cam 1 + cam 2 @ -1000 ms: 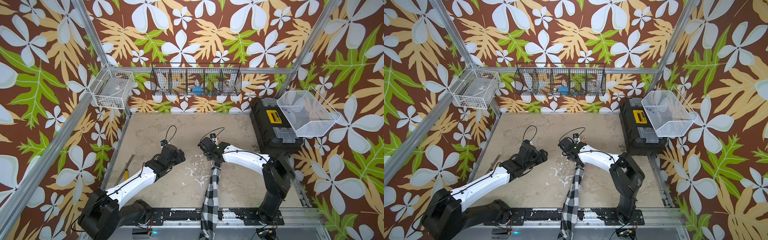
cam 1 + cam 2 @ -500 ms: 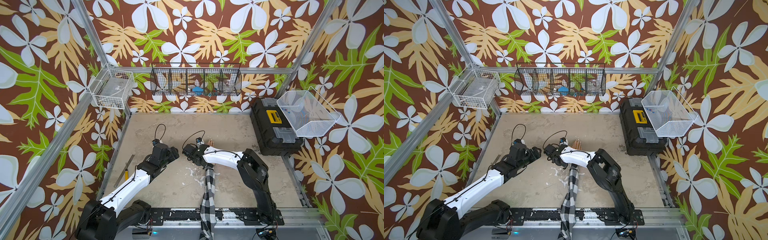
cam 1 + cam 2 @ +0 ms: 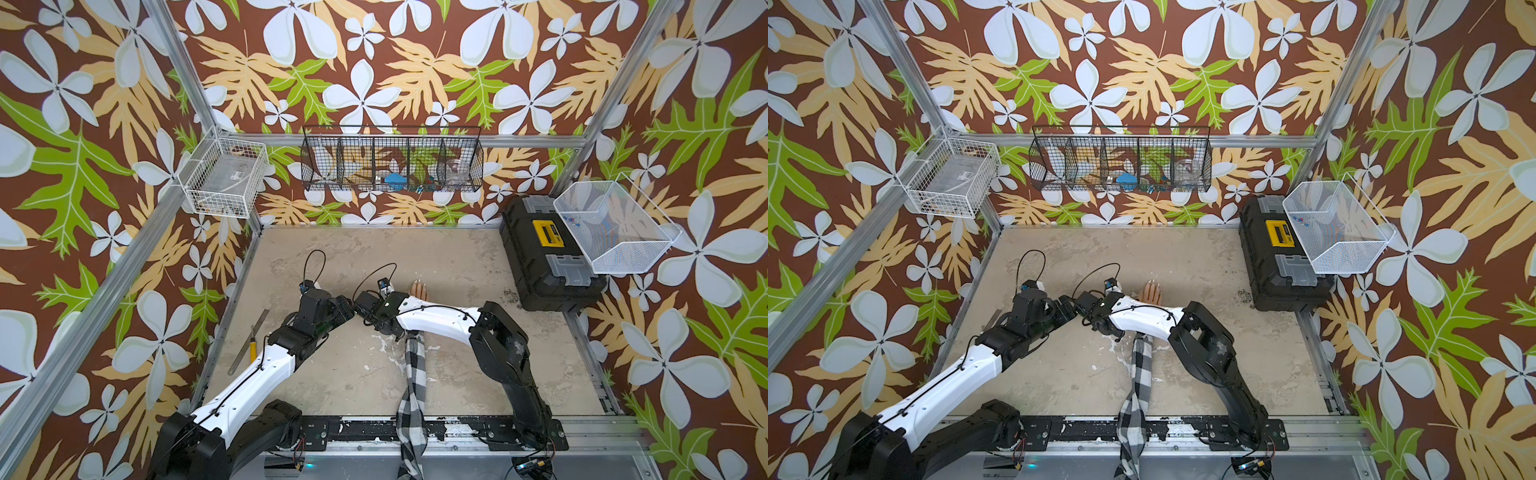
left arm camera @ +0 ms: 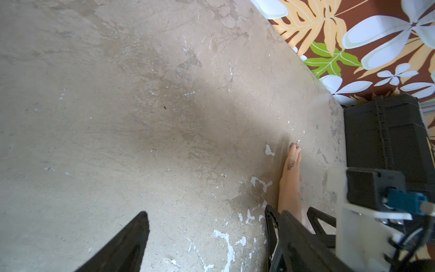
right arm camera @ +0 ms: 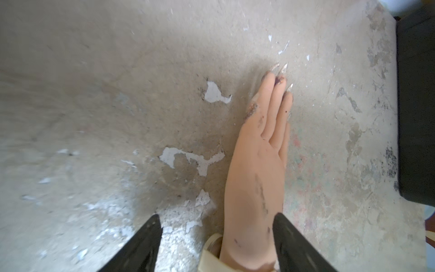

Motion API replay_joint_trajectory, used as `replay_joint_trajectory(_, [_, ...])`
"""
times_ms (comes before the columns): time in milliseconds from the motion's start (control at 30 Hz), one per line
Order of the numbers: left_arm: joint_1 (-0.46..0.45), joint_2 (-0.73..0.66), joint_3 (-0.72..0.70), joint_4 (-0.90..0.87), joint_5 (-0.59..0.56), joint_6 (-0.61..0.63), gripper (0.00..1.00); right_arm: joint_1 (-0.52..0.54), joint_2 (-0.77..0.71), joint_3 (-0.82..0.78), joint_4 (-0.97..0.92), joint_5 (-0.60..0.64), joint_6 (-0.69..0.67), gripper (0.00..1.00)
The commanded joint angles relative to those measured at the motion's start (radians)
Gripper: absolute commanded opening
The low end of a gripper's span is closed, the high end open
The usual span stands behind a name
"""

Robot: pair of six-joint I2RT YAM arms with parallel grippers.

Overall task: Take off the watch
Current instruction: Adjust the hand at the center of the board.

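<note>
Both arms reach in from the front rail and meet near the middle of the desk. The right forearm lies across the wrist of the mannequin hand and hides that wrist in both top views. The left arm comes in at a slant, so the two pincers sit almost nose to nose. The right pincer is released. Its black fingers are spread wide either side of the heel of the hand, one right at the hand's edge and the other well off it. The watch is on the wrist. Only a loop of its pale strap shows, in the right wrist view between those fingers, and I cannot see the face. The left pincer is released too, with bare desk in its gap. A checked sleeve trails from the wrist to the front rail.

On the walls, a white wire basket holds something clear and flat. A black wire rack carries a blue item and a glass jar among smaller bits. A mesh bin has a few coloured specks in it. A black toolbox fills the far right corner, and a ruler lies along the left edge. Open desk runs from the hand to the back wall
</note>
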Motion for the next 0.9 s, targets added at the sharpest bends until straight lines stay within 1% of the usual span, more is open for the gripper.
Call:
replay_joint_trajectory(0, [0.002, -0.008, 0.019, -0.008, 0.004, 0.022, 0.87, -0.003, -0.078, -0.019, 0.030, 0.011, -0.026, 0.82])
replay_joint_trajectory(67, [0.002, -0.007, 0.031, -0.014, 0.014, 0.035, 0.87, -0.011, -0.142, -0.055, 0.050, 0.001, -0.036, 0.85])
replay_joint_trajectory(167, [0.002, 0.007, 0.050, -0.014, 0.056, 0.053, 0.87, -0.055, -0.263, -0.170, 0.119, -0.077, -0.044, 0.86])
replay_joint_trajectory(400, [-0.001, 0.100, 0.087, 0.017, 0.214, 0.089, 0.84, -0.234, -0.588, -0.549, 0.397, -0.401, -0.074, 0.86])
replay_joint_trajectory(500, [-0.010, 0.146, 0.087, 0.053, 0.272, 0.077, 0.84, -0.323, -0.702, -0.674, 0.483, -0.538, -0.066, 0.86])
replay_joint_trajectory(567, [-0.031, 0.179, 0.090, 0.074, 0.291, 0.071, 0.84, -0.391, -0.760, -0.751, 0.539, -0.633, -0.050, 0.85])
replay_joint_trajectory(700, [-0.093, 0.252, 0.093, 0.125, 0.303, 0.056, 0.84, -0.509, -0.832, -0.883, 0.669, -0.834, -0.006, 0.83])
replay_joint_trajectory(767, [-0.123, 0.293, 0.092, 0.168, 0.312, 0.038, 0.84, -0.535, -0.837, -0.907, 0.704, -0.891, 0.003, 0.82])
replay_joint_trajectory(867, [-0.164, 0.371, 0.101, 0.227, 0.328, 0.009, 0.84, -0.546, -0.823, -0.922, 0.737, -0.938, 0.016, 0.80])
